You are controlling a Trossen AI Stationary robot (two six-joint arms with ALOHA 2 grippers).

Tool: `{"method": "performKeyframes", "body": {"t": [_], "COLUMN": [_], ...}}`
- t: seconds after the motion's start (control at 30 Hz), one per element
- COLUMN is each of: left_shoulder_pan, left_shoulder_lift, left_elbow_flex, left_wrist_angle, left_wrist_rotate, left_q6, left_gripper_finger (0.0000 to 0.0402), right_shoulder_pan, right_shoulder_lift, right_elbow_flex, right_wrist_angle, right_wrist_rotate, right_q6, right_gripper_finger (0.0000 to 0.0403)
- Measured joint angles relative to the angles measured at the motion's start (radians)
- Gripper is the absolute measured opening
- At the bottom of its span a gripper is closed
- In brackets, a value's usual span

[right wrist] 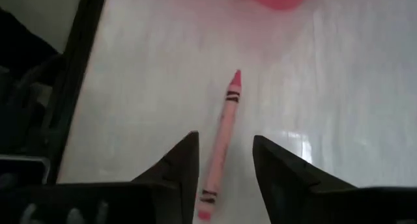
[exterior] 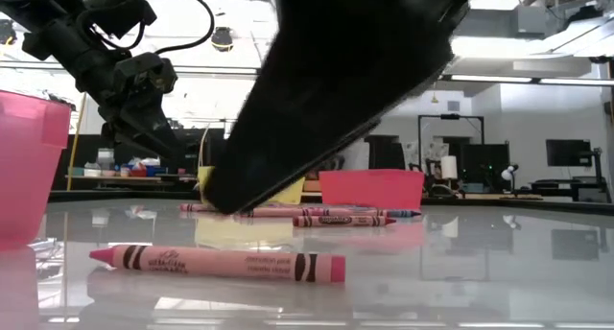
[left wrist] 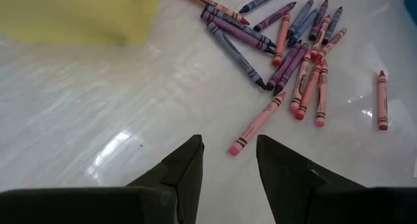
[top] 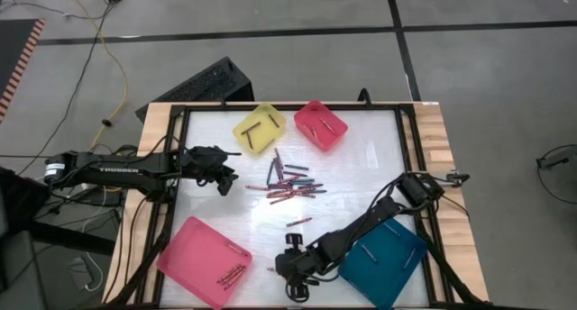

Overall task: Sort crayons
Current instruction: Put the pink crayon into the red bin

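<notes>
The left gripper [top: 227, 177] is held above the white tabletop [top: 361, 166] with its fingers [left wrist: 186, 162] parted and nothing between them; the scattered crayons [top: 288, 181] are spread just ahead of it, and one pale pink crayon [left wrist: 256, 124] of that pile is pointed toward the gap between the fingertips without being touched. A yellow tray [top: 260, 128] with dark crayons inside is seen beyond and to one side of this gripper. The right gripper [top: 290, 272] is lowered near the front edge of the tabletop, its fingers [right wrist: 179, 162] likewise parted and empty, and a single pink crayon [right wrist: 222, 134] is laid flat on the surface directly ahead, its near end lined up with the gap between the fingertips. That crayon is not touched by the fingers. A large pink tray [top: 203, 260] holding a few crayons is placed beside this gripper, a teal tray [top: 383, 260] is set under its arm, and a smaller pink tray [top: 321, 123] is found far ahead.
</notes>
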Motion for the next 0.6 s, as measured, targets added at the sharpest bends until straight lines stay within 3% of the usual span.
{"method": "performKeyframes", "body": {"t": [0.33, 0.6], "left_shoulder_pan": [0.0, 0.0], "left_shoulder_lift": [0.0, 0.0], "left_elbow_flex": [0.0, 0.0], "left_wrist_angle": [-0.01, -0.014], "left_wrist_rotate": [0.019, 0.027], "left_q6": [0.001, 0.001], "left_gripper_finger": [0.0133, 0.0133], "right_shoulder_pan": [0.017, 0.017], "right_shoulder_lift": [0.025, 0.023], "right_elbow_flex": [0.003, 0.003], "right_wrist_angle": [-0.11, -0.143], "right_wrist_rotate": [0.077, 0.094], "right_q6": [0.1, 0.109], "right_gripper_finger": [0.0152, 0.0124]}}
